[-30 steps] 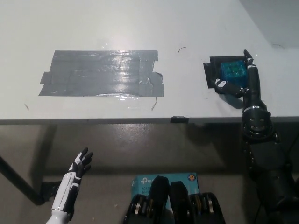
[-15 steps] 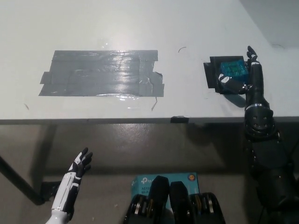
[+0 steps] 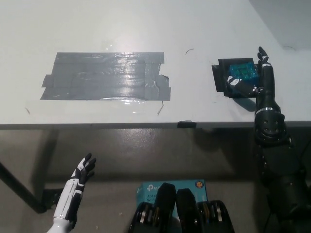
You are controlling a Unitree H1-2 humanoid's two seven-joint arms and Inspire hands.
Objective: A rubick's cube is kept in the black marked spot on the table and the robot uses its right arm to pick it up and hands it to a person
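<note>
Left hand [image 3: 83,171] at 7 o'clock, low, below the table edge, fingers spread, holding nothing. A teal box [image 3: 171,187] on the floor at 6 o'clock. Table [image 3: 146,29] fills the upper frame; grey tape patch [image 3: 107,76] at 10 o'clock on it. Right hand [image 3: 255,82] at 2 o'clock, reaching over the table's near edge, fingers open beside the cube [image 3: 244,73], one finger [image 3: 263,55] pointing up past its far side. Cube at the black mark [image 3: 219,73], right part of table. Lifted or resting: cannot tell.
</note>
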